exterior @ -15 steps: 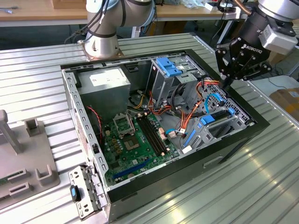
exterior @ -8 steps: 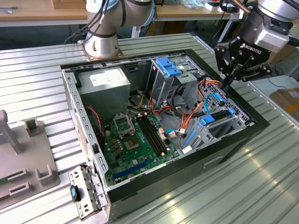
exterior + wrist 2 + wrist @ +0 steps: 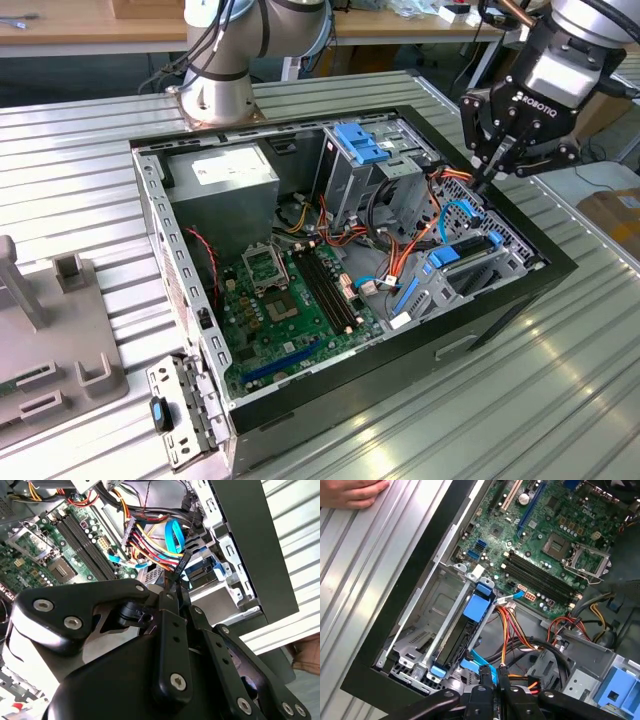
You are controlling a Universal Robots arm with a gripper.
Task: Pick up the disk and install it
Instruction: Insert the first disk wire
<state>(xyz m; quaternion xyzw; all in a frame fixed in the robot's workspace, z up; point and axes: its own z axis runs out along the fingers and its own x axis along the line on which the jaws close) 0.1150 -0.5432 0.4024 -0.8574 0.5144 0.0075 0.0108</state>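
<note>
Blue-framed, the disk (image 3: 472, 611) already sits in its bay by the front corner of the computer case (image 3: 520, 290), so we judge the seating step is in hand. Our gripper (image 3: 487, 180) hangs just above the cables (image 3: 512, 630) beside it, fingers nearly together, holding a black cable connector. Next calls for a careful press; wires and the case wall leave little room.
</note>
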